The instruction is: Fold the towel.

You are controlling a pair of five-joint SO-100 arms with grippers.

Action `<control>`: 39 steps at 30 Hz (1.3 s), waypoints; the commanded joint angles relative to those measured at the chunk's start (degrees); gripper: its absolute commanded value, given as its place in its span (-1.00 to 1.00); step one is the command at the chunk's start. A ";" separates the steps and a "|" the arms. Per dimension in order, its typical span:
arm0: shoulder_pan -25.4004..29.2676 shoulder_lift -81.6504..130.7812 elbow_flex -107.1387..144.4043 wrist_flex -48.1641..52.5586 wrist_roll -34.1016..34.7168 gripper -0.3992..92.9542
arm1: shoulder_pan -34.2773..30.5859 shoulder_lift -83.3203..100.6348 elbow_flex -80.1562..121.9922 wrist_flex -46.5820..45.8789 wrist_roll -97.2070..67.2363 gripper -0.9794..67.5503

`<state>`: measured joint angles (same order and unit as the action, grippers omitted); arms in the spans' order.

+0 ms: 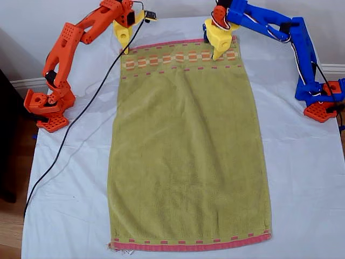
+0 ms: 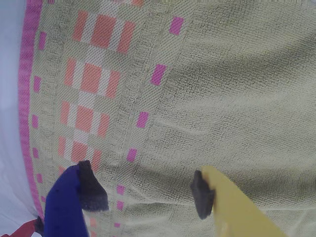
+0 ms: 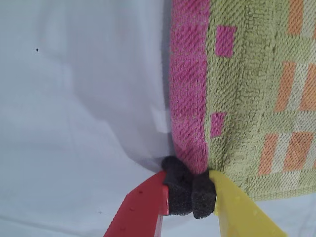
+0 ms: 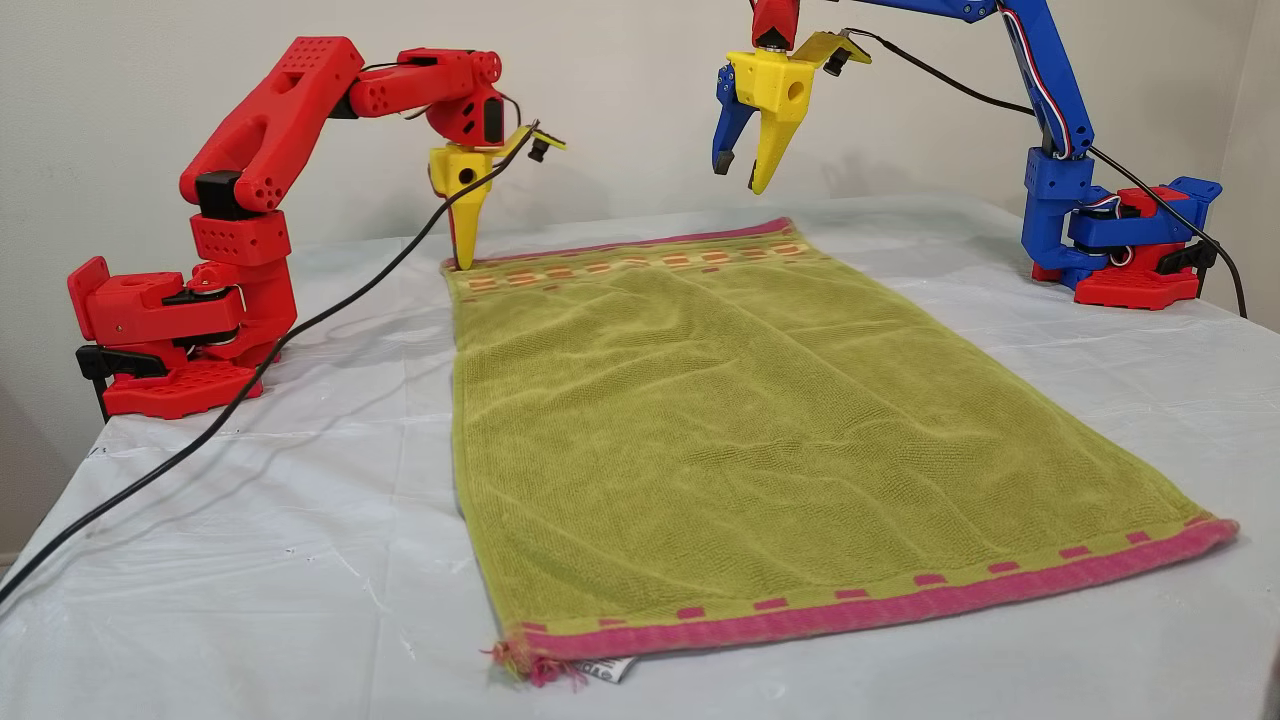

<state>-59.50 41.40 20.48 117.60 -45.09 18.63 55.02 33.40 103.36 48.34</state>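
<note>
One towel (image 1: 186,145), flat on the white table sheet (image 1: 302,178), checked band at the far end between two arms. My second gripper (image 3: 191,190), on the red arm, is pinched closed on the far corner at the exterior view's left, pads gripping the pink hem. My first gripper (image 2: 148,192), on the blue arm, hangs spread wide above the other far corner, holding nothing. Terry cloth looks soft, limp, light and not slippery; it'll likely sag and drag when lifted. Best taken by the hemmed corners, both at once. Count: one towel, two arms, two grippers.
</note>
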 commanded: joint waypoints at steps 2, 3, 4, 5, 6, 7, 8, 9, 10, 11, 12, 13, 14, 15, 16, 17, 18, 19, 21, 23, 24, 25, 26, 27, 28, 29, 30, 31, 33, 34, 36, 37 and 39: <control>-0.88 3.96 -0.35 0.88 0.35 -0.99 | 0.70 3.78 -3.78 -0.26 -0.62 0.14; -0.70 3.78 -1.49 0.88 0.26 -0.99 | 0.88 3.69 -3.78 -0.26 -0.62 0.14; -0.53 3.43 -2.90 0.88 0.18 -0.99 | 1.05 3.69 -3.78 -0.26 -0.62 0.14; -0.18 2.90 -4.75 0.88 0.18 -0.99 | 1.23 3.60 -3.78 -0.26 -0.53 0.14; 0.18 2.20 -7.12 0.88 -0.35 -0.99 | 1.32 3.60 -3.78 -0.26 -0.53 0.14; 0.70 1.23 -10.02 0.88 -0.88 -0.99 | 1.32 3.60 -3.69 -0.26 -0.53 0.14; 1.23 0.79 -11.87 0.88 -0.88 -0.99 | 1.32 3.69 -3.52 -0.26 -0.53 0.14; 1.67 0.97 -13.36 0.88 -0.88 -0.99 | 1.23 3.78 -3.34 -0.26 -0.62 0.14; 1.76 1.14 -14.77 0.88 -1.14 -0.99 | 1.14 3.87 -3.25 -0.26 -0.70 0.14; 1.76 1.58 -14.85 0.88 -1.58 -0.99 | 1.05 3.87 -3.25 -0.26 -0.79 0.14; 1.93 2.02 -14.77 0.88 -1.76 -0.99 | 0.97 3.87 -3.25 -0.26 -0.79 0.14; 2.02 2.29 -14.68 0.88 -2.02 -0.99 | 0.97 3.78 -3.25 -0.26 -0.88 0.14; 2.20 2.37 -14.85 0.88 -2.02 -0.99 | 0.97 3.69 -3.25 -0.26 -0.97 0.14; 2.37 2.11 -15.21 0.88 -1.93 -0.99 | 0.88 3.69 -3.25 -0.26 -1.14 0.14; 2.46 1.85 -15.29 0.88 -1.76 -0.99 | 0.88 3.78 -3.25 -0.26 -1.23 0.14; 2.46 1.58 -15.29 0.88 -1.76 -0.99 | 0.97 3.96 -2.99 -0.26 -1.23 0.14; 2.11 0.97 -15.38 0.88 -1.76 -0.99 | 1.32 4.31 -2.64 -0.26 -1.32 0.14; 1.85 0.53 -15.47 0.88 -1.76 -0.99 | 1.67 4.57 -2.29 -0.26 -1.41 0.14; 1.76 0.09 -15.73 0.88 -1.58 -0.99 | 2.55 5.10 -1.76 -0.26 -1.58 0.14; 1.85 0.09 -16.17 0.88 -1.23 -0.99 | 3.78 4.83 -1.67 -0.26 -2.02 0.14; 1.93 0.18 -16.52 0.88 -1.14 -0.99 | 4.48 4.57 -1.67 -0.26 -2.46 0.14; 1.93 0.35 -16.61 0.88 -1.14 -0.99 | 5.45 4.48 -1.49 -0.26 -2.99 0.14; 1.93 0.70 -16.61 0.88 -1.05 -0.99 | 6.33 4.48 -1.41 -0.26 -3.43 0.14; 1.93 0.97 -16.52 0.88 -1.05 -0.99 | 7.21 4.48 -1.41 -0.26 -3.87 0.14; 1.93 1.32 -16.44 0.88 -0.88 -0.99 | 8.17 4.48 -1.49 -0.26 -4.48 0.14; 1.93 1.67 -16.26 0.88 -0.70 -0.99 | 9.32 4.66 -1.58 -0.26 -5.19 0.14; 1.85 2.02 -16.08 0.88 -0.53 -0.99 | 10.81 4.75 -1.76 -0.26 -6.06 0.14; 1.76 2.37 -15.73 0.88 -0.35 -0.99 | 11.78 4.57 -1.93 -0.26 -6.68 0.14; 1.23 3.16 -15.29 0.88 0.09 -0.99 | 14.68 3.08 -3.25 -0.26 -8.61 0.14; 1.14 3.43 -15.29 0.88 0.35 -0.99 | 15.82 2.02 -4.39 -0.26 -9.40 0.14; 0.88 3.87 -15.29 0.88 0.79 -0.99 | 17.93 -0.70 -6.94 -0.26 -10.63 0.14; 0.79 4.13 -15.29 0.88 0.97 -0.99 | 19.25 -2.46 -8.61 -0.26 -10.99 0.14; 0.62 4.48 -15.03 0.88 1.32 -0.99 | 20.92 -5.45 -11.78 -0.26 -11.69 0.14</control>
<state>-57.22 38.32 9.76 118.21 -43.95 37.79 49.75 29.53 103.36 37.79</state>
